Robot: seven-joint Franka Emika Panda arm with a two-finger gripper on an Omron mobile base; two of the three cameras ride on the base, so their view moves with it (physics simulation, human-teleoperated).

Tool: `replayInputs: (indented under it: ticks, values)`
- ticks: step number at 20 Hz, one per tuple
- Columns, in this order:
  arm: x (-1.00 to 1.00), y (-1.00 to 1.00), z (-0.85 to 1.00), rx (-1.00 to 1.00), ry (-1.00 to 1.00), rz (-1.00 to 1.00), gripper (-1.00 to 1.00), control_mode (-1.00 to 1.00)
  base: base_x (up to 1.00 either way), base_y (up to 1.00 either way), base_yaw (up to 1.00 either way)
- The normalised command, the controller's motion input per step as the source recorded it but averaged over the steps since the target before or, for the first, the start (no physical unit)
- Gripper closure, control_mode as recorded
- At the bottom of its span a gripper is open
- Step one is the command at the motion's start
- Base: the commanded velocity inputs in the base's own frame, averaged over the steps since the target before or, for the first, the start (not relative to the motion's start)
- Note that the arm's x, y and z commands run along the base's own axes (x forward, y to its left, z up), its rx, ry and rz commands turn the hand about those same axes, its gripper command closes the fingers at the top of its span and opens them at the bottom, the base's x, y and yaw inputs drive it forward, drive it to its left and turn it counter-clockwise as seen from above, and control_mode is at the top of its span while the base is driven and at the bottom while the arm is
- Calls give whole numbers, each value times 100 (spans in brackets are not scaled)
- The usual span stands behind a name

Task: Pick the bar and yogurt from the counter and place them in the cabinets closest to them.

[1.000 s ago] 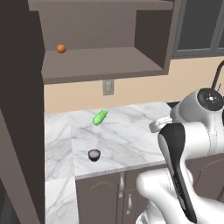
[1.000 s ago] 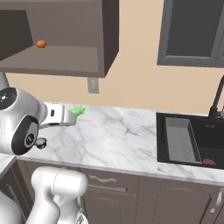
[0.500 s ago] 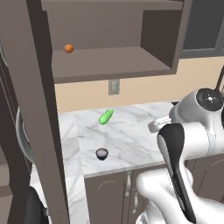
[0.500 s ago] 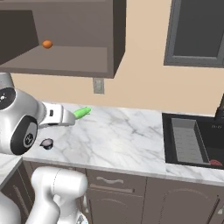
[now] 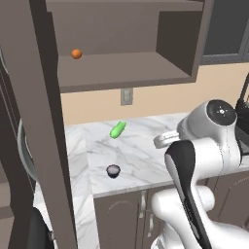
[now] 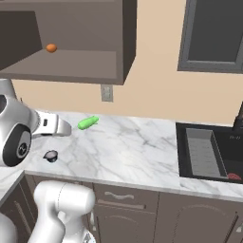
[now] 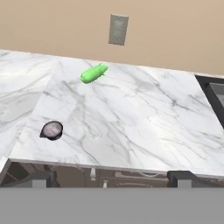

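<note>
- An orange ball (image 5: 76,53) sat alone on the inner shelf of the open wall cabinet (image 5: 121,68), toward its left end and well above everything else.
- The yogurt (image 5: 113,170) stood upright on the marble surface (image 5: 146,155), close to the front edge and left of the middle; from the hand view it (image 7: 52,130) showed a pale top and a dark body.
- A green elongated item (image 5: 117,130) lay tilted on the surface farther back, near the wall, well apart from the yogurt.
- A grey wall outlet (image 5: 126,97) was fixed to the tan wall just above and to the right of the green item.
- The pincer (image 7: 109,178) hovered off the front edge of the surface, its two dark tips (image 7: 186,177) far apart at the bottom corners of the hand view, spread wide and holding nothing.
- A dark sink (image 6: 209,154) was sunk into the surface at the far right, with a ribbed tray inside it.
- The bar was not something I could pick out anywhere.
</note>
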Motion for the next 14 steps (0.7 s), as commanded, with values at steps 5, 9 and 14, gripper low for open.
replayInputs:
  ticks: [5,9,14]
  values:
    - [0,30,0,4,0,0,-100,-100,0,0,0]
    - [0,25,0,4,0,0,-100,-100,0,0,0]
    - [0,13,-6,8,1,1,-100,-100,0,0,0]
